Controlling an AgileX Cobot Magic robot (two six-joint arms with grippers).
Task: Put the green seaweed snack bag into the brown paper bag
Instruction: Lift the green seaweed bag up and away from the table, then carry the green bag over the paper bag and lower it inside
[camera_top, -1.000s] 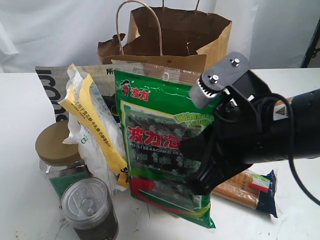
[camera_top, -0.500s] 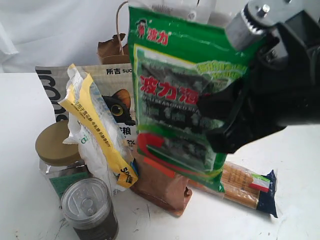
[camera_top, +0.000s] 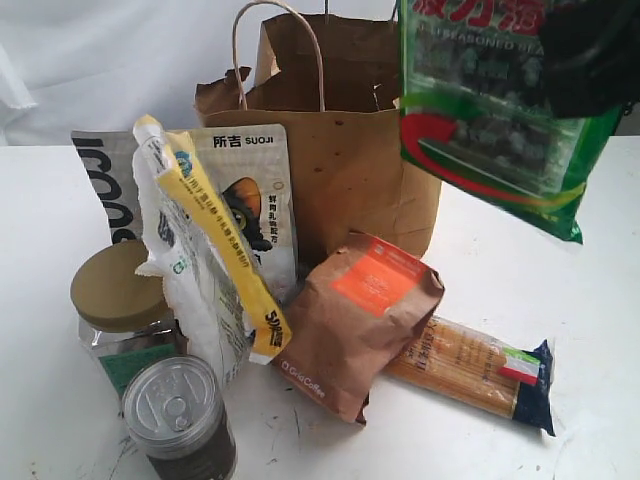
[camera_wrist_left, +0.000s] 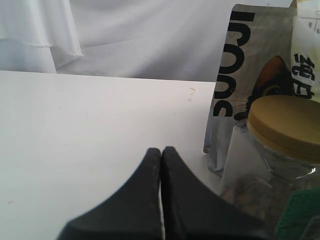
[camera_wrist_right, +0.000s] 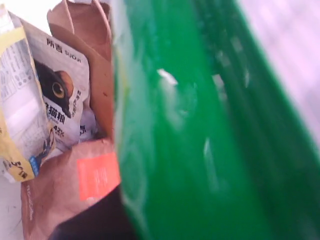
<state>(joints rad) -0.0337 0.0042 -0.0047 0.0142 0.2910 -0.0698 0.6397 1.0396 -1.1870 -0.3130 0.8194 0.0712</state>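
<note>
The green seaweed snack bag (camera_top: 495, 120) hangs in the air at the upper right, its top cut off by the frame edge. Its lower corner hangs in front of the right side of the brown paper bag (camera_top: 345, 165), which stands upright at the back centre with its mouth open. My right gripper (camera_top: 592, 58) is shut on the packet's right edge. In the right wrist view the green film (camera_wrist_right: 210, 130) fills most of the picture, with one dark finger (camera_wrist_right: 95, 222) showing below it. My left gripper (camera_wrist_left: 161, 150) is shut and empty, low over the white table.
In front of the paper bag lean a brown coffee pouch (camera_top: 355, 320), a yellow-and-white pouch (camera_top: 205, 265) and a cat-print bag (camera_top: 250, 195). A tan-lidded jar (camera_top: 115, 295), a tin can (camera_top: 178, 405) and a pasta packet (camera_top: 470, 365) lie on the white table (camera_top: 40, 200).
The right gripper has carried the green packet up and to the right, from table level into the air. The coffee pouch behind it is now uncovered.
</note>
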